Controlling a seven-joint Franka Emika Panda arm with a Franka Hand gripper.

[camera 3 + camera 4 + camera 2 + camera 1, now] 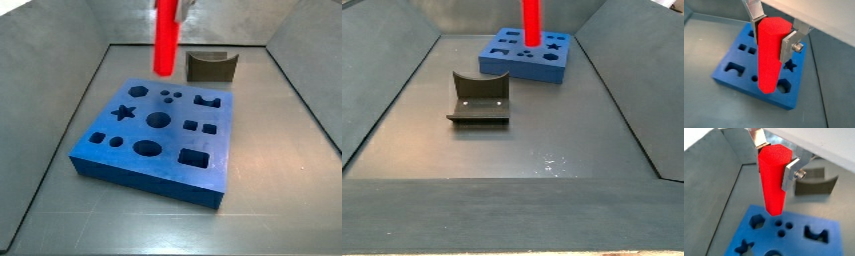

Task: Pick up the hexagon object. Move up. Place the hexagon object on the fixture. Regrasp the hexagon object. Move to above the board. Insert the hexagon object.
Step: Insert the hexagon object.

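Hand (774,27) gripping upright hexagon object (769,55), seemingly clear above board (731,80)

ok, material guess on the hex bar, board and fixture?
Hexagon object, held upright in the gripper above the board: probably plastic, uniform bright red, matte with a fine grain. Board: matte blue, crisp cut-outs, likely plastic or dense foam; can't tell. Fixture: dull dark grey-olive, could be plastic or coated metal. Fingers: bare silver metal, screw visible.
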